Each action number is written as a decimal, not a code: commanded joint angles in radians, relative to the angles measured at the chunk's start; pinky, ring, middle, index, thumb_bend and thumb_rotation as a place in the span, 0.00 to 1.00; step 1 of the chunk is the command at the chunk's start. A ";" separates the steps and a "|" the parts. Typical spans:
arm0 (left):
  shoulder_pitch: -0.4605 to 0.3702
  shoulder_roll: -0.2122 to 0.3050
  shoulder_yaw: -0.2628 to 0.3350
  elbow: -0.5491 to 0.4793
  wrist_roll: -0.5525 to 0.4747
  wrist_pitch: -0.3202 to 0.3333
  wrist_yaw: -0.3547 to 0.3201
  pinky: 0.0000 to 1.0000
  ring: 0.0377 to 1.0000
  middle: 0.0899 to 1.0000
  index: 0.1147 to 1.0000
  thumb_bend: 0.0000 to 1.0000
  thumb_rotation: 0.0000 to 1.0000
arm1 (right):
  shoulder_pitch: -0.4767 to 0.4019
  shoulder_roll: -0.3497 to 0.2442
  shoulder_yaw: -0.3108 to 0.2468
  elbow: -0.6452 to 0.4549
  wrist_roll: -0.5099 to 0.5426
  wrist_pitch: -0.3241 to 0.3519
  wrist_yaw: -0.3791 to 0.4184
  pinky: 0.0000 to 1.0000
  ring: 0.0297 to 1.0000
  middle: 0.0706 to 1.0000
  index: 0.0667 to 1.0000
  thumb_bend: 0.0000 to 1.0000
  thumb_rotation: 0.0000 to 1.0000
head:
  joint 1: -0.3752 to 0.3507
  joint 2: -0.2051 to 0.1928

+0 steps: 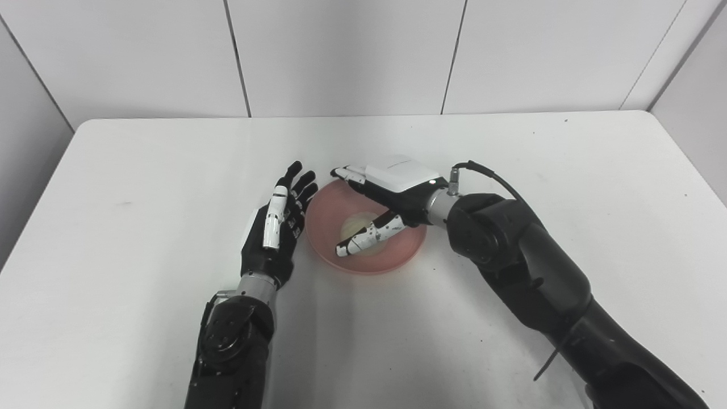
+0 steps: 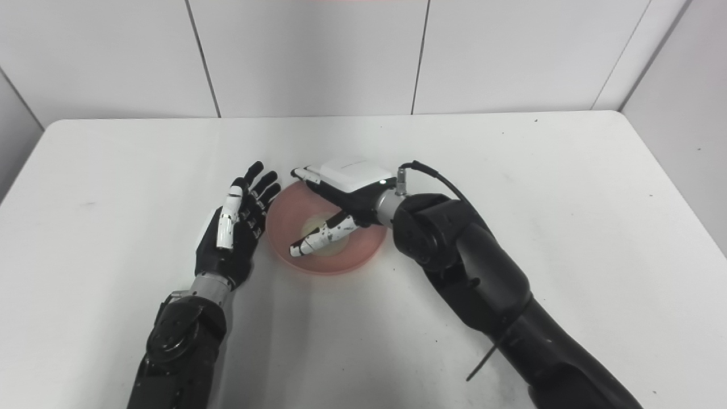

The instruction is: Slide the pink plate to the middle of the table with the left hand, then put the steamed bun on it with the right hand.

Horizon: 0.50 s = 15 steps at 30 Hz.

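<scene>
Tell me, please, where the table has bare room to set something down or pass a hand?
Bare: the far strip by the wall, the left side beyond the left hand, the right side past the right arm. Crowded: the middle, where the right hand hangs over the plate and bun.

Right hand (image 1: 392, 193) back cover: faint grey marking, too small to read.
Elsewhere: no legible text, numbers or signs.

We noted glossy black arm shells with silver metal wrist collars. The left hand (image 1: 276, 227) and right hand (image 1: 392, 193) were black with white segments. A black cable (image 1: 488, 173) looped behind the right wrist.
</scene>
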 commanded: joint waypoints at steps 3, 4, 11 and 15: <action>0.016 -0.007 0.003 0.021 -0.007 0.032 0.006 0.96 0.94 0.92 0.92 0.37 1.00 | -0.039 -0.002 -0.037 -0.069 -0.015 0.011 -0.006 0.87 0.94 0.98 1.00 0.97 0.82 | 0.003 -0.008; 0.016 -0.006 0.003 0.021 -0.007 0.027 0.004 0.97 0.94 0.93 0.92 0.37 1.00 | -0.033 0.001 -0.049 -0.075 -0.005 0.010 -0.015 0.87 0.94 0.97 1.00 0.96 0.81 | 0.003 -0.009; 0.027 -0.002 0.005 -0.025 0.003 0.021 0.016 0.97 0.93 0.91 0.90 0.37 1.00 | 0.032 0.035 -0.163 -0.064 0.147 -0.045 -0.141 0.83 0.90 0.93 1.00 0.96 0.83 | 0.013 -0.017; 0.040 -0.002 0.008 -0.073 0.017 0.016 0.034 0.95 0.92 0.91 0.91 0.37 1.00 | 0.082 0.062 -0.242 -0.040 0.263 -0.074 -0.237 0.76 0.88 0.95 1.00 0.93 0.83 | 0.016 -0.017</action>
